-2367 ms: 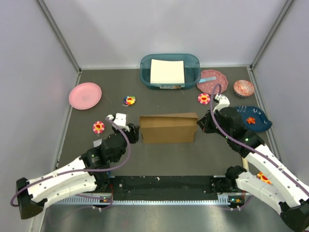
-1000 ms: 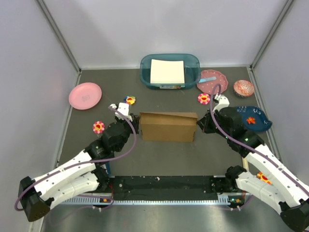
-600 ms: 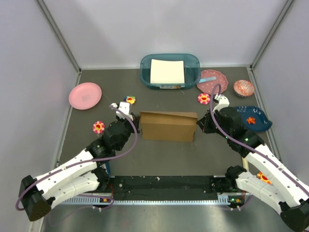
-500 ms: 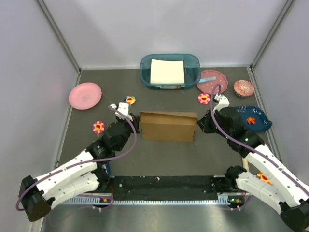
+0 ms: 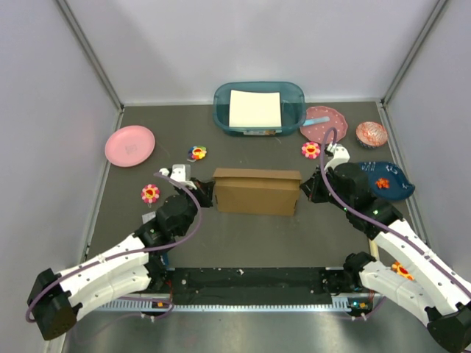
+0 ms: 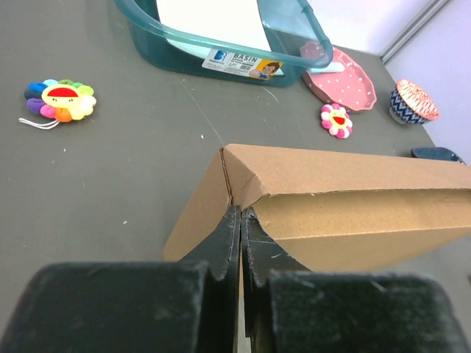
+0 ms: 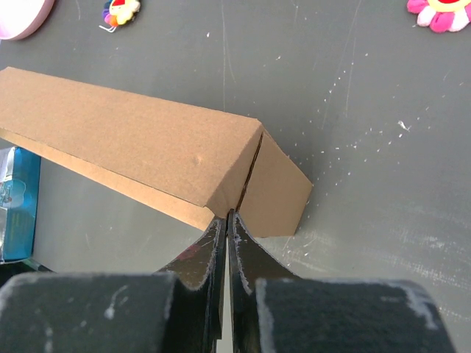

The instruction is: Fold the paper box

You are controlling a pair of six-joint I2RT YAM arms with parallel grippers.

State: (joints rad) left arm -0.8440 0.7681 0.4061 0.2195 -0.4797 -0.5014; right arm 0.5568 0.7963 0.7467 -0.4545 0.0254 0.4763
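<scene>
A teal bin holds a white sheet; just right of it, a dotted pink plate, then a patterned cup; far left, a plain pink plate; in front, a flower toy.

Bin behind paper box

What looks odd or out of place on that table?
The paper box looks unfinished: a dark slit gapes at each end corner, right where the shut left gripper and shut right gripper meet it. Nothing looks spilled or torn.
</scene>
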